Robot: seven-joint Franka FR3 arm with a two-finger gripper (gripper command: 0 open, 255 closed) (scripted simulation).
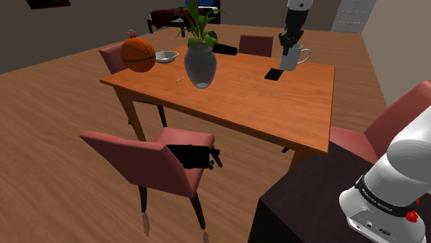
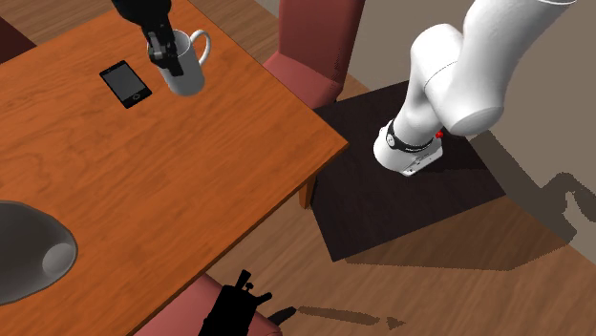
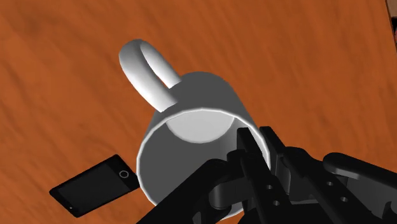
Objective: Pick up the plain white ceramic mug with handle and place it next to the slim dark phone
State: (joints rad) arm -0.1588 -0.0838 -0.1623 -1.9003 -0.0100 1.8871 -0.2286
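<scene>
- Mug (image 1: 295,58) hangs tilted at the shoulder view's upper right, apparently clear of the table (image 1: 276,110).
- Gripper (image 1: 286,45) pinches the rim wall, one finger inside the cup, leaving the handle free.
- Phone (image 1: 274,74) lies just beside, lower left of the mug, so setting down looks near.
</scene>
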